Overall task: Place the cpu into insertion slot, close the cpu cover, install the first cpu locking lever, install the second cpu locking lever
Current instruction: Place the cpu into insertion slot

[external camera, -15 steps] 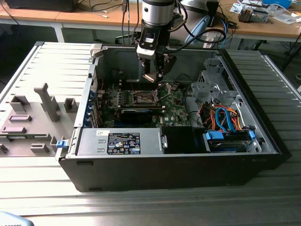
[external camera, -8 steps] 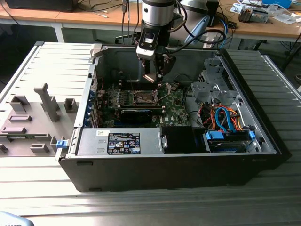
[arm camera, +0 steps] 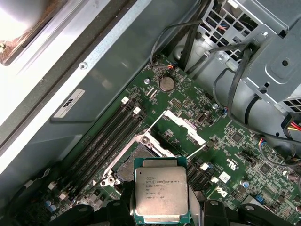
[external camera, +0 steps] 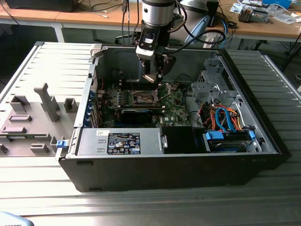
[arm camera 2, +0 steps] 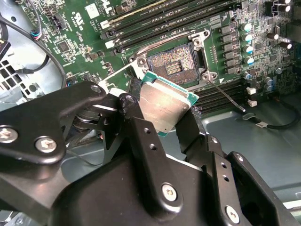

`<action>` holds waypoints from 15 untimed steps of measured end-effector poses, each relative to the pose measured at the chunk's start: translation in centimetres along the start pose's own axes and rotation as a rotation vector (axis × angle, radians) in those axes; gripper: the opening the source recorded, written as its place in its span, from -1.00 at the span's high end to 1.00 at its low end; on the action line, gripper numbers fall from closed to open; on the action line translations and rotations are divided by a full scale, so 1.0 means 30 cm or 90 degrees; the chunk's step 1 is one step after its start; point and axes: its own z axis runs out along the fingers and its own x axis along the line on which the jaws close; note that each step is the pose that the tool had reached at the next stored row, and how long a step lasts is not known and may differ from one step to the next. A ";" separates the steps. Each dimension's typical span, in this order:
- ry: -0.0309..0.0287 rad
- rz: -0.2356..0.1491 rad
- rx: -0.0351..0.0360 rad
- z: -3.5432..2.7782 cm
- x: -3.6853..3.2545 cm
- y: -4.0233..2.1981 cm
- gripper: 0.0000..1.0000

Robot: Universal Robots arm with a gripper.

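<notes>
Second wrist view showed my hand [arm camera 2: 160,115] clamped on the cpu [arm camera 2: 165,104], held above the uncovered insertion slot [arm camera 2: 176,62]. Memory slots [arm camera 2: 155,23] ran beside it, and small print marked the cpu's top.

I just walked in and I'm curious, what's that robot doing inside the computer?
The robot's hand is holding the cpu, a small silver square chip, over the green board inside the open computer case. The insertion slot sits uncovered and empty close by, so the chip isn't in yet.
</notes>
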 end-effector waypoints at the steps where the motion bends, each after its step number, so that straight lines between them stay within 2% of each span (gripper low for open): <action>1: 0.0000 0.000 0.0000 0.000 0.000 0.000 -0.09; 15: -0.0002 0.006 0.0001 0.003 0.000 0.000 -0.09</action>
